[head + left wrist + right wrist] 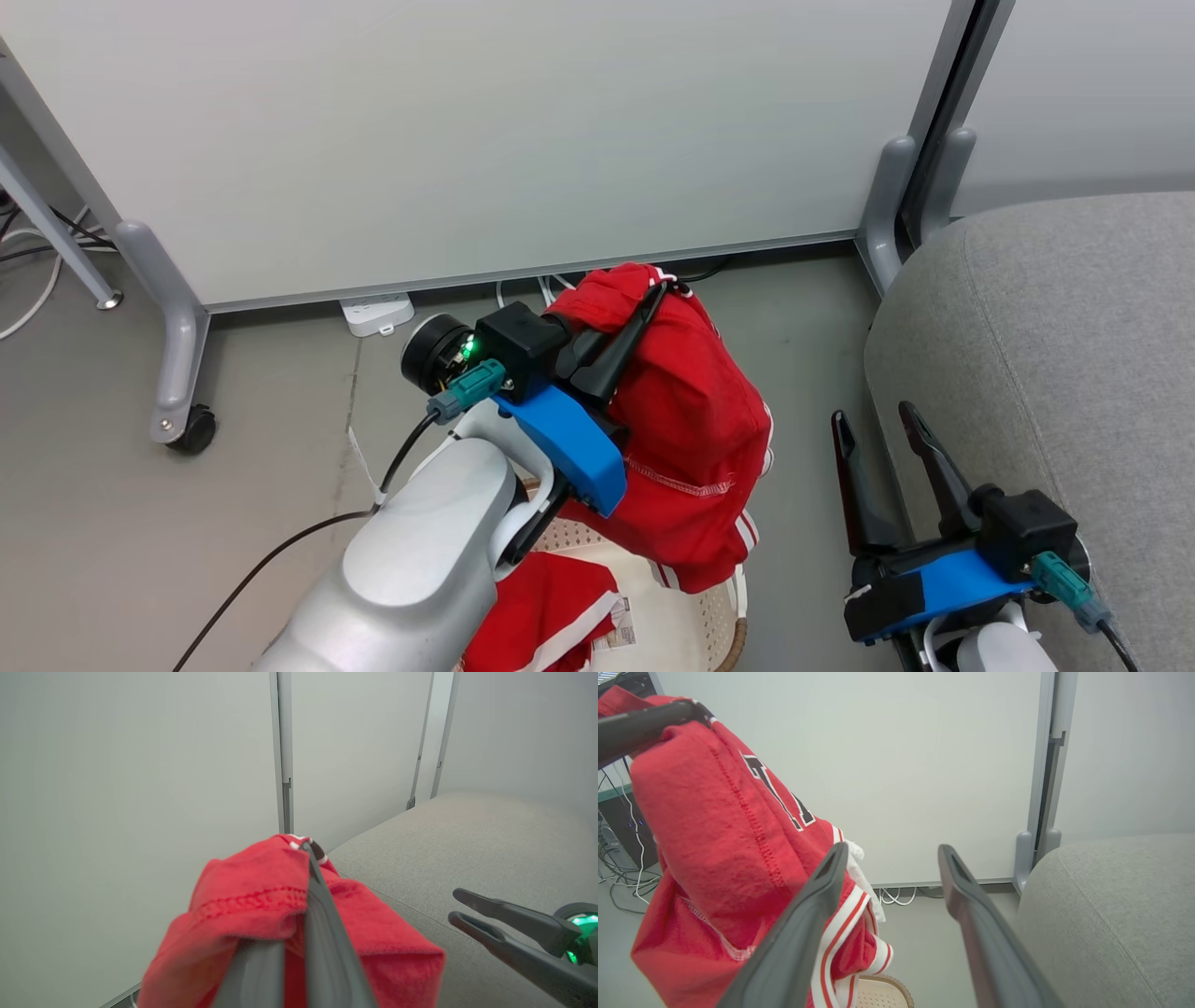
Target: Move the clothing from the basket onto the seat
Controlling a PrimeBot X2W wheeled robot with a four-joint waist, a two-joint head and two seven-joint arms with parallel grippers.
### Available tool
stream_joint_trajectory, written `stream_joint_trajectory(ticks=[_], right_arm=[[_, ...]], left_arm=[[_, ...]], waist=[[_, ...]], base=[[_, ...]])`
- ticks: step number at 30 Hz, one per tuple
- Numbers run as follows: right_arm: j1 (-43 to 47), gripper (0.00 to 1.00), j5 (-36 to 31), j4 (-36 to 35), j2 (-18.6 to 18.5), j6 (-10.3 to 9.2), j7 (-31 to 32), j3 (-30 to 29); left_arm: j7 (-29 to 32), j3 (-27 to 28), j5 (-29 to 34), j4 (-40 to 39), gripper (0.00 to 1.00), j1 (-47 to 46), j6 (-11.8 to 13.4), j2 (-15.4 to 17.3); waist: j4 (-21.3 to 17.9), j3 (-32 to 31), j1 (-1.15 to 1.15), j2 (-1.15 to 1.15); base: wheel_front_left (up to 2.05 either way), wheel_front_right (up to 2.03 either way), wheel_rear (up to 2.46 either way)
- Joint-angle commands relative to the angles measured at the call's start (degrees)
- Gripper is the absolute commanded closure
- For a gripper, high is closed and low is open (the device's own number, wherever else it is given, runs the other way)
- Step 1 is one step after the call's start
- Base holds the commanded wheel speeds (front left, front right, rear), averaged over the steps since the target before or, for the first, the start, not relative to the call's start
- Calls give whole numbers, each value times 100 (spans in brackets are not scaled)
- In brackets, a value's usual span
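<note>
A red garment (695,439) is held clamped in the shut fingers of the left gripper (644,313) above the basket (724,611), where a second garment (546,607) lies; the seat (1055,355) is found to its right, beside the wide-spread, empty right gripper (875,417).
</note>
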Motion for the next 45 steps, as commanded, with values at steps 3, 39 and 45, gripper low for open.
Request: stream_joint_trajectory(ticks=[3,39,45], right_arm=[[102,0,0,-67,22,-2,-2,91],[-1401,0,-189,432,0,-2,-1,1620],[-1786,0,-306,1016,37,-2,-2,1681]], left_arm=[[6,-3,-32,-26,100,35,7,35],[-26,-180,-121,-138,100,-272,128,55],[-51,-235,-146,-145,100,-360,145,35]], waist=[[15,-47,1,0],[165,287,1,0],[208,368,1,0]], base=[[0,0,0],[0,0,0],[0,0,0]])
